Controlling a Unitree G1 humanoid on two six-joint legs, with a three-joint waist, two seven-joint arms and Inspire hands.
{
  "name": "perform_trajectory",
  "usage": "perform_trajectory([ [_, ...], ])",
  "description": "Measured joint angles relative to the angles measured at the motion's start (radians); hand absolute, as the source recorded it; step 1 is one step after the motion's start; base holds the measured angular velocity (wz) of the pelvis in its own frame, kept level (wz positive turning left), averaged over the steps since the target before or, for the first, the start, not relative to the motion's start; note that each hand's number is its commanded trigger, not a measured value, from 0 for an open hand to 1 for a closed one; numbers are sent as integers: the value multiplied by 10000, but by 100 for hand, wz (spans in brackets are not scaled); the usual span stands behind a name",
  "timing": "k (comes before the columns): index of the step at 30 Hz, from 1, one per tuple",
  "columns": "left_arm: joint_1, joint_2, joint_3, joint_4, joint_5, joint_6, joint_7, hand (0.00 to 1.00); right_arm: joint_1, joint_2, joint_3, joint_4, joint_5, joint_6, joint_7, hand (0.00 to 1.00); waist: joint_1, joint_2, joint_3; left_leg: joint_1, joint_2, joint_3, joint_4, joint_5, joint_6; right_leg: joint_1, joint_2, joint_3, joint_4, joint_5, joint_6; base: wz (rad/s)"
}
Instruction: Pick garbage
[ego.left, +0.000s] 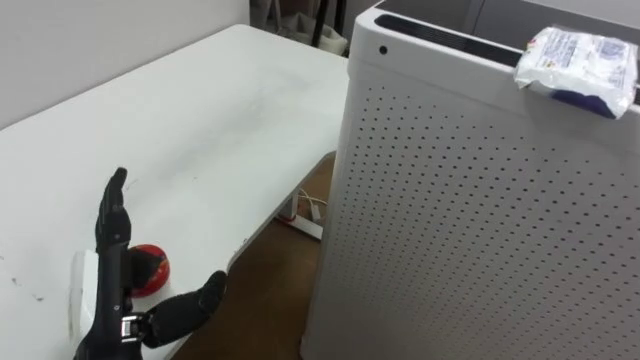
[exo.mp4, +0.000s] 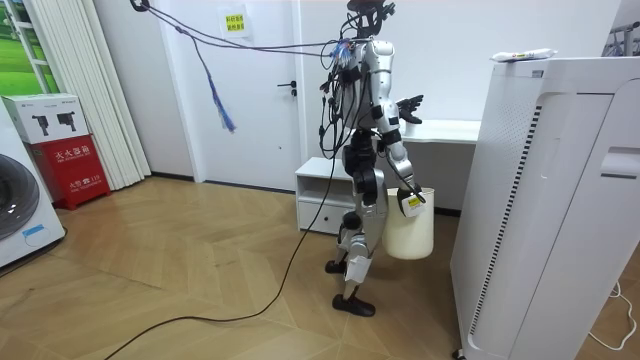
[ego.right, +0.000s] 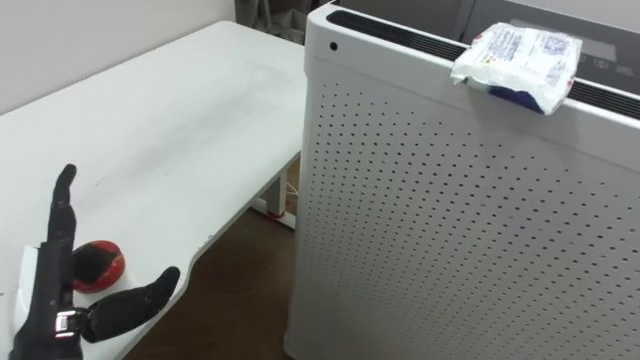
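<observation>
A crumpled white packet (ego.left: 578, 62) lies on top of the tall white perforated unit (ego.left: 480, 230) at my right; the room view shows the packet (exo.mp4: 522, 56) up there too. A small red ball-like thing (ego.left: 150, 268) sits near the front edge of the white table (ego.left: 200, 130). My left hand (ego.left: 112, 238) is raised just left of the red thing, open with straight fingers and thumb spread, holding nothing. In the room view my right hand (exo.mp4: 408, 203) hangs low at my side, shut on the rim of a white bucket (exo.mp4: 412, 232).
I stand between the table (exo.mp4: 450, 130) and the tall unit (exo.mp4: 540, 200), with a narrow gap of wooden floor (ego.left: 270, 290) between them. A low white cabinet (exo.mp4: 318, 195) stands behind me. A red box (exo.mp4: 68, 165) sits at the room view's left.
</observation>
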Motion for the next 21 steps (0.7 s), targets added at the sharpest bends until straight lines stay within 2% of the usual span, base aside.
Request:
perform_trajectory([
  [16,-10,-1,28,356,12,-44,297,0,30,2,-2,-297,-394,-2,1,100,-27,14,30,29,-2,-63,-95,15,-19,1,3,-20,-10,-1,1,0],
  [21,-132,-1,157,724,14,-290,498,0,32,3,-1,-301,-384,-2,-6,100,-10,-21,51,33,-3,-61,-99,23,-31,22,3,-28,-9,-1,1,0],
])
